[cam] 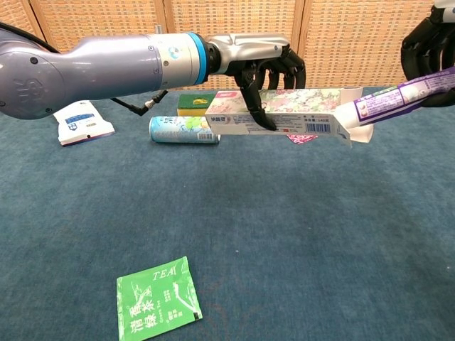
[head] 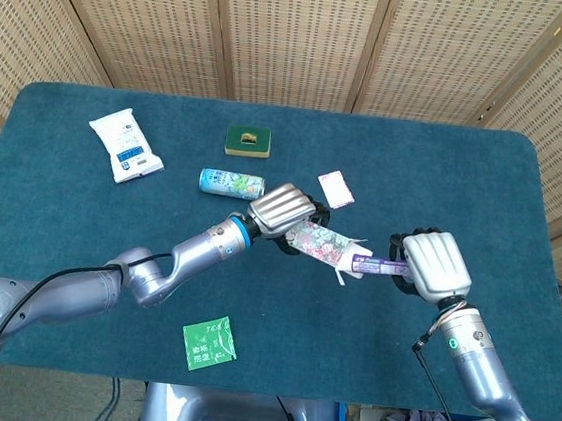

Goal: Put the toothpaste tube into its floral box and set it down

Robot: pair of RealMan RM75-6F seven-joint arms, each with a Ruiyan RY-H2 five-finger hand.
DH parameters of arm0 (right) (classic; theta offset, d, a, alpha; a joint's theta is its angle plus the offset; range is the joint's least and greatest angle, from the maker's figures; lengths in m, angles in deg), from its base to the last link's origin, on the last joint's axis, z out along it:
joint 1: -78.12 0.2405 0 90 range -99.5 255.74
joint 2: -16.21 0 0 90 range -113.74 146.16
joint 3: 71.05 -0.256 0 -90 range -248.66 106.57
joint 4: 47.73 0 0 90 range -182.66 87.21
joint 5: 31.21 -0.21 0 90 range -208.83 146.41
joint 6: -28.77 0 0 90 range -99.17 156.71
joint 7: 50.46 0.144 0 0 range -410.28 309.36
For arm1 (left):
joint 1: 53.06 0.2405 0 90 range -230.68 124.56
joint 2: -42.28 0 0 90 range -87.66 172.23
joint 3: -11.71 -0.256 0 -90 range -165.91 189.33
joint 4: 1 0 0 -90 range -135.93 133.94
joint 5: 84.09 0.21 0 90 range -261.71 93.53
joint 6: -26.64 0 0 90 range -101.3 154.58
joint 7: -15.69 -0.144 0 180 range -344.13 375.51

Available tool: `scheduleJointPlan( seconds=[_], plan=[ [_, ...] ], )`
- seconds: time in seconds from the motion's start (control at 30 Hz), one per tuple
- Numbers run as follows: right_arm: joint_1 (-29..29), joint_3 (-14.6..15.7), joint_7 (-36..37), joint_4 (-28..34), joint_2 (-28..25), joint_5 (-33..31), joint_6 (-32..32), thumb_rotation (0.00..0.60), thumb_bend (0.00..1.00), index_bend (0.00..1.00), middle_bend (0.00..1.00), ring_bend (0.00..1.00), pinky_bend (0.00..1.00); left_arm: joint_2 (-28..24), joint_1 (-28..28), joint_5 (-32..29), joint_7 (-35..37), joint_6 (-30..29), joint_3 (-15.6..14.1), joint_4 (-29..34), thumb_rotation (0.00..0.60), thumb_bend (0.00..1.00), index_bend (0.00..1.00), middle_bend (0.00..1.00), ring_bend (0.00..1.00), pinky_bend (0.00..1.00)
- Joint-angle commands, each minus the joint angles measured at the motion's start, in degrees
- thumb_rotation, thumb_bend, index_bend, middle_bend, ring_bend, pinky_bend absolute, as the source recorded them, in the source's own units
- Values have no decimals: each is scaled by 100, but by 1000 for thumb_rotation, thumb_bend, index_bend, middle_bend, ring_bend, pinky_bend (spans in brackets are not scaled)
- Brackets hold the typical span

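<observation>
My left hand (head: 283,211) (cam: 259,64) grips the floral box (head: 320,243) (cam: 288,111) and holds it level above the table, its open flap end facing right. Opposite it, my right hand (head: 434,267) (cam: 426,42) holds the purple-and-white toothpaste tube (head: 376,266) (cam: 402,96) by its tail. The tube's cap end sits in the box's open mouth, tilted slightly down towards it. Most of the tube still shows outside the box.
On the blue table (head: 466,170) lie a green tea sachet (head: 210,343) (cam: 158,300), a small blue-green can (head: 231,182) (cam: 183,130), a white wipes pack (head: 125,144) (cam: 78,121), a green sponge (head: 248,141) and a small pink-edged card (head: 336,188).
</observation>
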Motion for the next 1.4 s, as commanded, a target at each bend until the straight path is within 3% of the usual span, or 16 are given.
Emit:
scheduleJointPlan(
  seconds=[0.03, 1.4],
  plan=[
    [18, 8, -36, -11, 11, -46, 8, 600, 760, 621, 607, 473, 409, 12, -5, -34, -2, 2, 16, 9, 600, 198, 504, 471, 466, 511],
    [310, -24, -377, 92, -64, -684, 134, 600, 761, 624, 610, 476, 409, 255, -85, -504, -37, 207, 142, -195, 600, 199, 503, 471, 466, 511]
  ],
)
